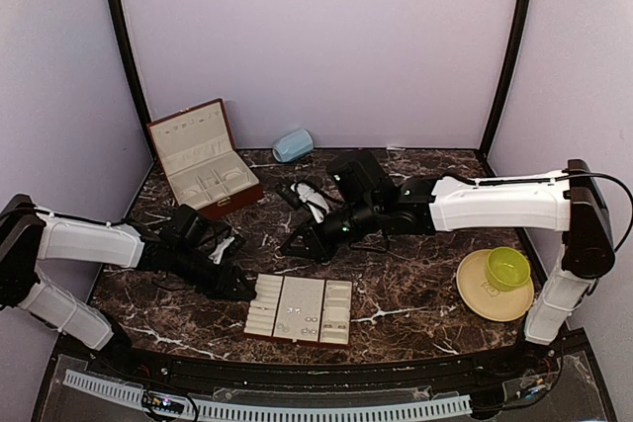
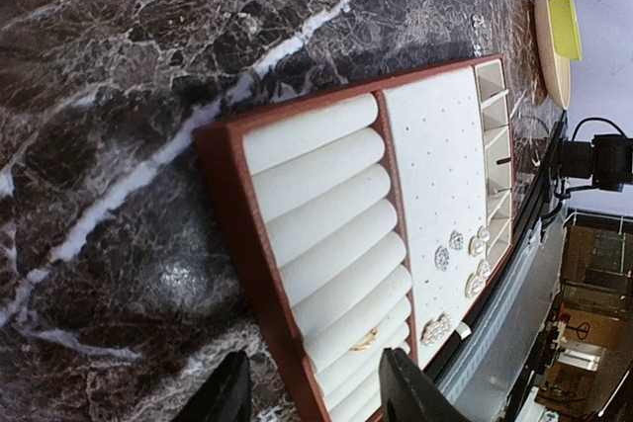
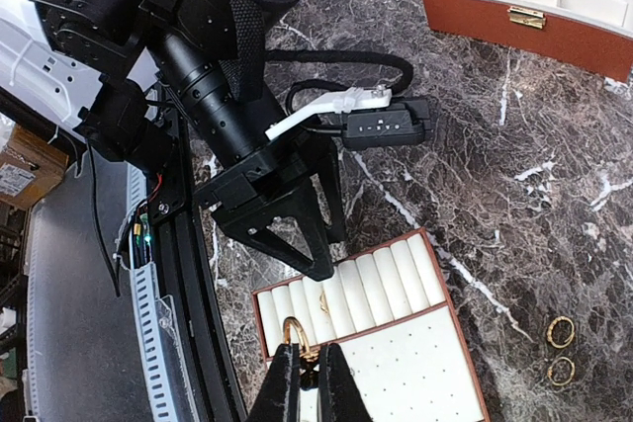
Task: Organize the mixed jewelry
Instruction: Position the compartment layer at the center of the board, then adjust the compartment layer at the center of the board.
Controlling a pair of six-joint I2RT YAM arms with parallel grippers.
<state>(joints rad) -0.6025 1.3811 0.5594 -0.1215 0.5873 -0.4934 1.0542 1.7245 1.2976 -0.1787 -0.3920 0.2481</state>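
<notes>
Right wrist view: the right arm's fingers [image 3: 308, 371] are clamped on a gold ring [image 3: 295, 333] above the ring-roll end of the cream-lined tray [image 3: 425, 368].
Left arm: its fingers [image 3: 297, 239] stand partly apart at the tray's roll end, over the tabletop [image 1: 415, 284], with nothing visibly between them.
Jewelry placed: one gold ring [image 2: 365, 339] sits wedged between two rolls; several sparkly earrings [image 2: 457, 241] are pinned on the tray's perforated panel.
Jewelry loose: two more gold rings [image 3: 561, 351] lie side by side on the dark marble, well apart from the tray.
Surroundings: an open red-brown box [image 1: 206, 159] stands at the back left; a green bowl [image 1: 506, 268] rests on a tan plate [image 1: 478, 297] at the right.
Step, as judged: the held ring appears bound for a slot between rolls.
Risk: both arms crowd the same tray end, so a descent could knock the left arm's fingers or shove the tray.
Risk: the ring is pinched by its edge; released off-centre, it could bounce off a roll onto the marble.
</notes>
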